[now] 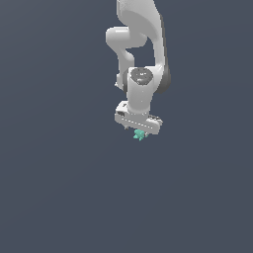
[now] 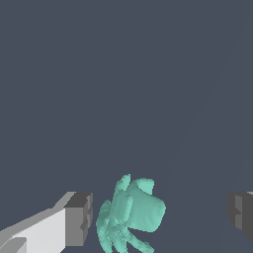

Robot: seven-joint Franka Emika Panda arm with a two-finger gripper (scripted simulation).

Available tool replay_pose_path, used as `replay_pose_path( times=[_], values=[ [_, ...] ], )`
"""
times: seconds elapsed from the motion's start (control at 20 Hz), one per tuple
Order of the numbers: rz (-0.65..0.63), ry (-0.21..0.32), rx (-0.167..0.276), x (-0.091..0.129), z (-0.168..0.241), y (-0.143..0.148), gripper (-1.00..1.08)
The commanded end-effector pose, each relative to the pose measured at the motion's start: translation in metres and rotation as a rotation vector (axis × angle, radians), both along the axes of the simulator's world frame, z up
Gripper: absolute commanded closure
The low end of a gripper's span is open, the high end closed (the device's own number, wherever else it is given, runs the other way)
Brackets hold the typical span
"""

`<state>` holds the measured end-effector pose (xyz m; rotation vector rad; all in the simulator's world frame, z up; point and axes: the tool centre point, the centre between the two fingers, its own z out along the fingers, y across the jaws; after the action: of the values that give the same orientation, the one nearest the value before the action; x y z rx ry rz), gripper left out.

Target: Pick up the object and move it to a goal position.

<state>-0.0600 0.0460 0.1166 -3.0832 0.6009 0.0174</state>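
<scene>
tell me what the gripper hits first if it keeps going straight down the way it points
The teal object, sitting between the open gripper fingers; below it only plain grey surface shows, though depth is hard to judge.

The place was no room of any kind but a bare simulated scene. A flat, uniform slate-grey backdrop [image 1: 54,188] filled both views, with no walls, furniture, floor seams or horizon to be made out. The white robot arm [image 1: 141,54] had smooth, untextured, evenly shaded surfaces, and the teal object [image 2: 132,215] was faceted and plastic-looking, as rendered models are.
</scene>
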Motion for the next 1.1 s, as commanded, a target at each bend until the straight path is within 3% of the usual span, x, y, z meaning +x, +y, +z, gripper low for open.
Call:
replay_pose_path(
  times=[0.0, 0.55, 1.05],
  values=[
    [-0.051, -0.002, -0.001, -0.008, -0.006, 0.009, -0.92],
    [-0.205, -0.009, -0.003, -0.036, -0.023, 0.032, -0.92],
    [-0.235, -0.010, -0.004, -0.042, -0.027, 0.037, -0.92]
  ],
)
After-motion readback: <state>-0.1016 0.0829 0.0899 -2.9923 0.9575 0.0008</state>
